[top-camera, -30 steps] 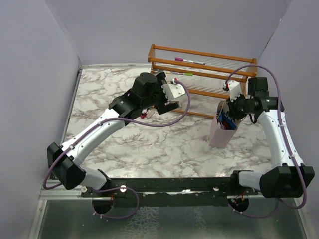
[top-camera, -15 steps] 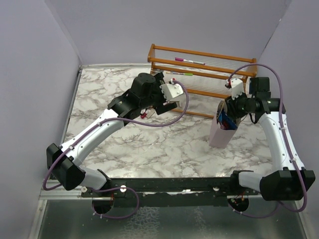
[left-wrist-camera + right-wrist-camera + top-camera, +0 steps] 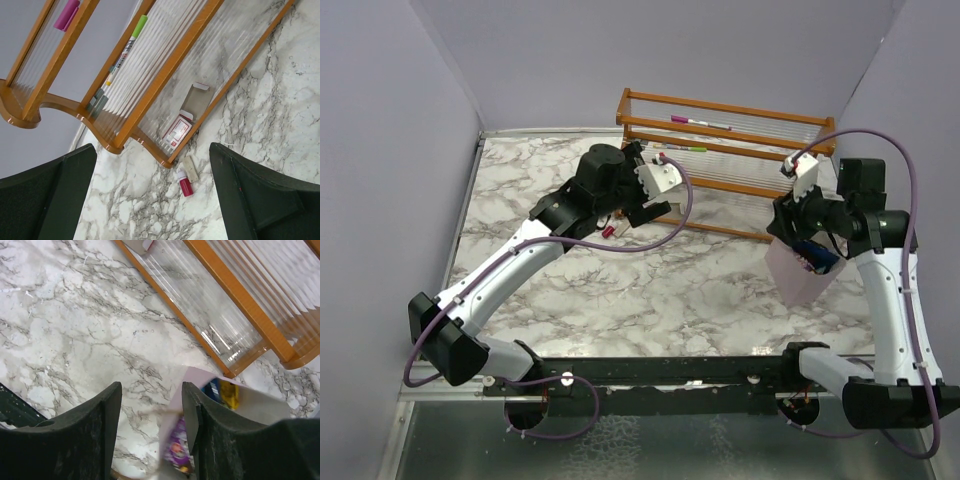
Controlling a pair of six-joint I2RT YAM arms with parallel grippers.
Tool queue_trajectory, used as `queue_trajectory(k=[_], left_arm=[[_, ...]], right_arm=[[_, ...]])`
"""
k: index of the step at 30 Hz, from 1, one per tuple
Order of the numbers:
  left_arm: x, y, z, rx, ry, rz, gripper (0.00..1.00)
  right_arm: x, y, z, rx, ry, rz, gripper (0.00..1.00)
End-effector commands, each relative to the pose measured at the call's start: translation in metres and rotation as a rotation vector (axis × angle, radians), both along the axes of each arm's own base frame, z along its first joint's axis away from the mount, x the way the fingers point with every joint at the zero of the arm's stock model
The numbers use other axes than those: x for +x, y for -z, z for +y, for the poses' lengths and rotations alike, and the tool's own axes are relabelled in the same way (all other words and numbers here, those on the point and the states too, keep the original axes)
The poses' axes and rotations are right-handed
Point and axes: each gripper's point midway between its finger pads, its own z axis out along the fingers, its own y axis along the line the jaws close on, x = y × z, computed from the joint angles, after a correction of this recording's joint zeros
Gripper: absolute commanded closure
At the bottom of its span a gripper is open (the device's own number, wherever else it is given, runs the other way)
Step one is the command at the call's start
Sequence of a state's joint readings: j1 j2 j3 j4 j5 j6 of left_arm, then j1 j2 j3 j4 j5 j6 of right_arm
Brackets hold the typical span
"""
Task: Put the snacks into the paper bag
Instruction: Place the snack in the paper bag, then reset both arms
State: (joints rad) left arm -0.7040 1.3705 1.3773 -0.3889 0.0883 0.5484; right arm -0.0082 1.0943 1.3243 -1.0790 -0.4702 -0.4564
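Observation:
The paper bag (image 3: 794,278) is pale lilac and leans over to the right on the marble table, below my right gripper (image 3: 788,232). Snacks (image 3: 815,256) show in its mouth. In the right wrist view a blue and yellow snack (image 3: 223,390) and a blurred purple one (image 3: 178,446) lie inside the paper bag (image 3: 200,377). My right gripper (image 3: 150,407) is open, with the bag's rim and a blurred string handle between its jaws. My left gripper (image 3: 645,206) (image 3: 152,192) is wide open and empty, above the table beside the rack.
A wooden rack (image 3: 730,150) with clear shelves stands at the back and holds markers (image 3: 125,47) and a red-and-white carton (image 3: 178,132). A tiny red cylinder (image 3: 185,186) and a small pale block (image 3: 190,167) lie on the marble by the rack's foot. Purple walls close in both sides.
My right gripper has gone from shut to open and the arm has swung right. The paper bag shifted right and tipped from upright to leaning. The left arm drew slightly left.

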Motion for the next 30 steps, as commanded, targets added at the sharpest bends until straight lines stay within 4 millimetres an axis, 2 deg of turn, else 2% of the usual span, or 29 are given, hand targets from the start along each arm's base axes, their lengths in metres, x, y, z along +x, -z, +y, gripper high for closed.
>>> queue_trajectory(k=[1, 5, 7, 12, 19, 24, 28, 30], left_arm=[[-0.006, -0.012, 0.001, -0.044, 0.015, -0.014, 0.01], [-0.007, -0.013, 0.001, -0.048, 0.017, -0.012, 0.01], [-0.007, -0.013, 0.002, -0.048, 0.015, -0.013, 0.01], [-0.006, -0.012, 0.002, -0.048, 0.014, -0.011, 0.01], [0.004, -0.016, 0.009, -0.094, -0.051, -0.005, 0.01], [0.030, -0.031, 0.038, -0.201, -0.216, -0.002, 0.01], [0.053, -0.052, 0.079, -0.347, -0.391, -0.011, 0.01], [0.062, -0.050, 0.102, -0.402, -0.473, 0.000, 0.01]], right_arm=[[-0.009, -0.007, 0.003, 0.012, -0.010, -0.024, 0.48], [-0.003, 0.003, -0.010, -0.042, 0.047, -0.012, 0.50], [-0.002, 0.001, -0.012, -0.046, 0.057, -0.016, 0.50], [-0.004, -0.014, -0.012, -0.039, 0.070, -0.058, 0.50], [-0.004, -0.050, 0.005, 0.044, 0.010, -0.135, 0.45], [0.011, -0.093, 0.013, 0.108, 0.016, -0.237, 0.41], [0.035, -0.119, 0.006, 0.127, 0.087, -0.303, 0.34], [0.050, -0.127, 0.000, 0.118, 0.126, -0.332, 0.26]])
